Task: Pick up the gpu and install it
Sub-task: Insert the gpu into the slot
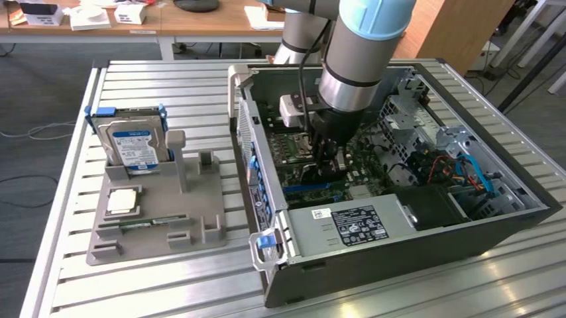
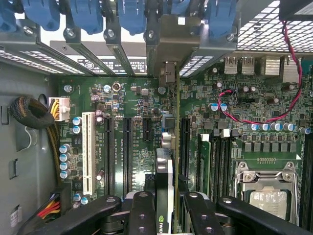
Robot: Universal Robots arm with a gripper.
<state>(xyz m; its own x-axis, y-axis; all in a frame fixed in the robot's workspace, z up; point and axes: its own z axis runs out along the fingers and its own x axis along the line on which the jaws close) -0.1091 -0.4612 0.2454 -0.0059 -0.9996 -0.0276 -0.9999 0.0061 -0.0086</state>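
The open computer case (image 1: 415, 225) lies on its side on the slatted table (image 1: 132, 291), and inside it sits the green motherboard (image 2: 132, 105), a grey power supply (image 1: 349, 225) with its label up at the near end, and a nest of blue and orange cables (image 1: 460, 169) towards the exterior view's right. To the exterior view's left, well apart from the case, the grey parts holder (image 1: 155, 218) carries its own load: the silver hard drive (image 1: 132, 146) with the blue-and-white label stands upright in its slot, a square processor (image 1: 122, 201) lies flat in its recess, and a narrow memory stick (image 1: 150, 224) lies along the groove below that.

Now the arm (image 1: 354, 66) — it comes down steeply from above, wrist plunged straight into the case over the board. The gripper (image 2: 168, 205) points down at the row of slots, black fingers (image 2: 142, 210) either side of a thin card, pinching it edge-on.

And that's the gpu (image 2: 165, 181), held upright between those fingers, its narrow edge running away towards the rear of the case, lined up along the long black expansion slots (image 2: 127, 147). Its metal bracket (image 2: 166, 44) reaches the rear panel openings among the blue retention clips (image 2: 132, 14). Whether the card's edge is touching the slot or just above it, I can't tell.
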